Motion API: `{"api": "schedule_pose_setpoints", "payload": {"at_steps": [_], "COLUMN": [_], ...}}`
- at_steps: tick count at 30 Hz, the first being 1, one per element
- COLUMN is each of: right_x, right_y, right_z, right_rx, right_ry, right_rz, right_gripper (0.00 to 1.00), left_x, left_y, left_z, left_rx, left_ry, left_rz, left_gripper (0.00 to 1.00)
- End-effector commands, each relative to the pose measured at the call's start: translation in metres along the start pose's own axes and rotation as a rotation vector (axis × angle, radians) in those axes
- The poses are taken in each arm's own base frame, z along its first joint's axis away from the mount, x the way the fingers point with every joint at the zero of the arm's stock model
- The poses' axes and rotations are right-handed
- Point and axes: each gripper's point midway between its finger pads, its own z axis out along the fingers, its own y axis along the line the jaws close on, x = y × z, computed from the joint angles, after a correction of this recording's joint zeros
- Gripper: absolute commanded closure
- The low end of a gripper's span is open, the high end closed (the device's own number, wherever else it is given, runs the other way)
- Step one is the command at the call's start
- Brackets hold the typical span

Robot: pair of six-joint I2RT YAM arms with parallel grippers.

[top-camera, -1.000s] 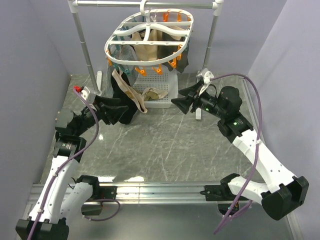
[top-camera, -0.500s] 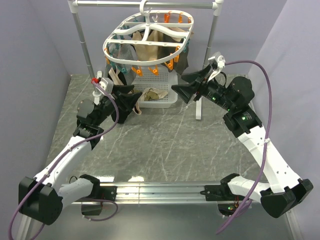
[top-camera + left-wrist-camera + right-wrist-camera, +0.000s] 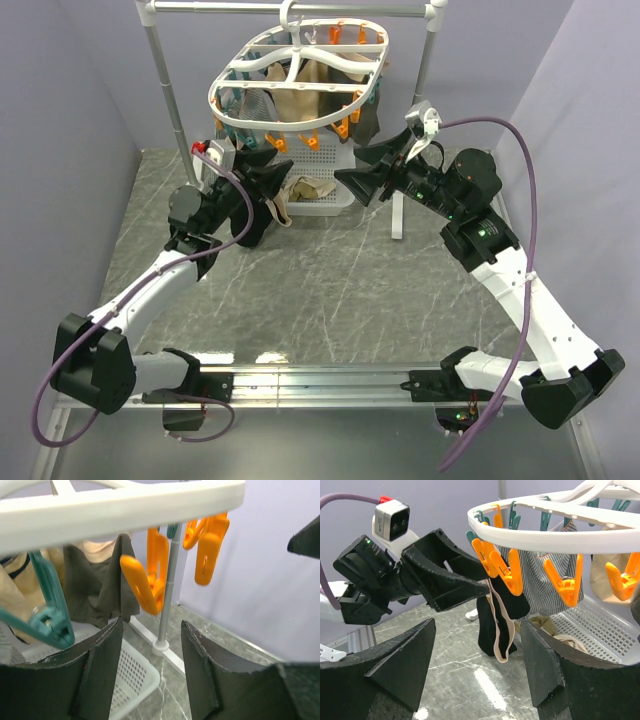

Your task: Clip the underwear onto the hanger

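Two spread, empty items: left gripper (image 3: 151, 630), right gripper (image 3: 477, 640). We log underwear (image 3: 496, 625), centre frame, hanging under an orange pin (image 3: 506, 577) on the hanger (image 3: 555, 536), upper right.

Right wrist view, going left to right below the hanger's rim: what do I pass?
Left gripper → underwear, hanging down → grey striped cloth → white basket. The orange pins overlap these, so they are left out.
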Motion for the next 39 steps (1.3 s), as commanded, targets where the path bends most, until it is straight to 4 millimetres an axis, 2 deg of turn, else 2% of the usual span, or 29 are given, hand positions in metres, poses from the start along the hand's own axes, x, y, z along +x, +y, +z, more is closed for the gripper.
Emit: {"api": "schedule_pose_setpoints", "payload": {"at_steps": [1, 7, 15, 16, 17, 19, 22, 26, 34, 39], "right_x": [-0.028, -0.029, -0.032, -0.033, -0.030, -0.032, -0.032, -0.032, -0.038, -0.027], "right_y": [0.011, 0.016, 0.024, 0.017, 0.023, 0.018, 0.024, 0.022, 0.018, 0.005], "right_z": [0.000, 0.006, 0.019, 0.021, 0.025, 0.030, 0.041, 0.057, 0.072, 0.086], "right_rx": [-0.024, -0.039, -0.012, 0.038, 0.038, 0.101, 0.123, 0.172, 0.179, 0.231], "right_ry": [-0.070, -0.075, -0.097, -0.108, -0.108, -0.132, -0.147, -0.160, -0.198, -0.173], "right_rz": [-0.060, -0.057, -0.075, -0.077, -0.078, -0.098, -0.111, -0.133, -0.180, -0.169], "right_gripper": [0.25, 0.25, 0.27, 0.27, 0.28, 0.28, 0.28, 0.29, 0.28, 0.27], "left_x": [-0.045, -0.046, -0.045, -0.045, -0.045, -0.045, -0.045, -0.047, -0.044, -0.044], "left_y": [-0.013, -0.019, -0.024, -0.024, -0.025, -0.024, -0.026, -0.031, -0.033, -0.034], "left_z": [0.015, 0.025, 0.027, 0.027, 0.028, 0.027, 0.027, 0.025, 0.022, 0.023], "left_rx": [0.054, 0.083, 0.103, 0.103, 0.103, 0.098, 0.102, 0.118, 0.122, 0.125], "left_ry": [-0.139, -0.155, -0.145, -0.143, -0.141, -0.134, -0.129, -0.124, -0.111, -0.111], "left_rz": [0.041, 0.042, 0.057, 0.067, 0.071, 0.073, 0.077, 0.089, 0.091, 0.085], "left_gripper": [0.45, 0.48, 0.65, 0.67, 0.69, 0.72, 0.76, 0.80, 0.83, 0.83]}}
